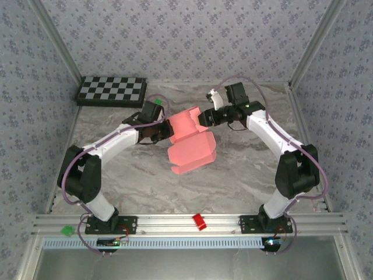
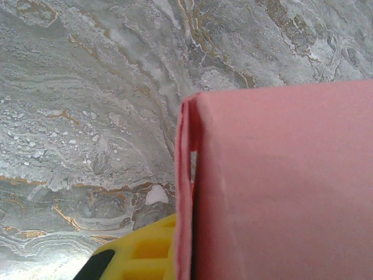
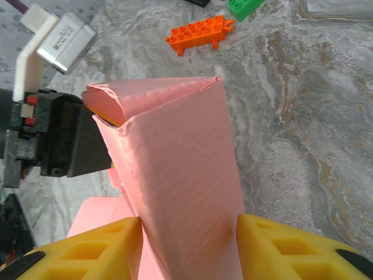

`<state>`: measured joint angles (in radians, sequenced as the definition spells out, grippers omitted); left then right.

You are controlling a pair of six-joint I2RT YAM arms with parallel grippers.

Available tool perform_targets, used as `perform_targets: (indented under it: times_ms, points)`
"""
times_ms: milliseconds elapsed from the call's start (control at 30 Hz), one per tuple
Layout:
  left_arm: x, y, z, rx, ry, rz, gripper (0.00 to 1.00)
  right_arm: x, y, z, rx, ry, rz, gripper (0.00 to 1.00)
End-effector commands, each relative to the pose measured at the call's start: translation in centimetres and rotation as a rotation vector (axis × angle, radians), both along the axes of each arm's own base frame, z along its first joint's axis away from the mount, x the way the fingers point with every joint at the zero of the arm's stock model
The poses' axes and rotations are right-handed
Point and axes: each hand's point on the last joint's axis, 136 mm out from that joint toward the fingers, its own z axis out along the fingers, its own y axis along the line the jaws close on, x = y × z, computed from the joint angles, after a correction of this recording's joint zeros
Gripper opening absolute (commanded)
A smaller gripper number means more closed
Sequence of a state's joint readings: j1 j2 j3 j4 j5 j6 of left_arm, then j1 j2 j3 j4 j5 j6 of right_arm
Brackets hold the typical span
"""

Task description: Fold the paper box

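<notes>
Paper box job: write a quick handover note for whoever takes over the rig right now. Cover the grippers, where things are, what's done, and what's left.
Left gripper: jaws shut on a thin edge of the box.
Right gripper: jaws part open around a folded section of the box, one finger on each side.
Box: held between both arms over the middle of the table.
Done: partly folded, with one end creased into a narrow sleeve.
Left: the lower part looks unclosed, so finish folding and close it.
</notes>
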<state>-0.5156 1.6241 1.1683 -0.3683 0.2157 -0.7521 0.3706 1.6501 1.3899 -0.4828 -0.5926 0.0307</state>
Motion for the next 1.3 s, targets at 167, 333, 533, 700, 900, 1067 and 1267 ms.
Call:
perform_targets:
  times_ms: [167,333,533,700,900,1067,1267]
  points:
    - [0.3,-0.1,1.4,-0.017,-0.024,0.011,0.00,0.3,-1.2,-2.5,-0.203,-0.034,-0.082,0.46]
    - [0.5,-0.1,1.4,-0.018,-0.025,0.015,0.00,0.7,-1.4,-2.8,-0.269,-0.072,-0.124,0.45]
    - [0.5,-0.2,1.2,-0.015,-0.020,0.016,0.00,1.3,-1.4,-2.9,-0.316,-0.112,-0.174,0.42]
    - [0.5,-0.1,1.0,-0.015,-0.016,0.022,0.00,1.6,-1.5,-3.2,-0.365,-0.137,-0.200,0.41]
    - [0.6,-0.2,0.8,-0.017,-0.011,0.025,0.00,2.1,-2.0,-3.8,-0.442,-0.151,-0.249,0.40]
    - [0.7,-0.2,0.8,-0.019,-0.007,0.028,0.00,2.5,-2.6,-3.9,-0.490,-0.174,-0.316,0.37]
    - [0.6,-0.2,0.7,-0.017,-0.006,0.028,0.00,2.7,-2.7,-4.2,-0.519,-0.179,-0.332,0.36]
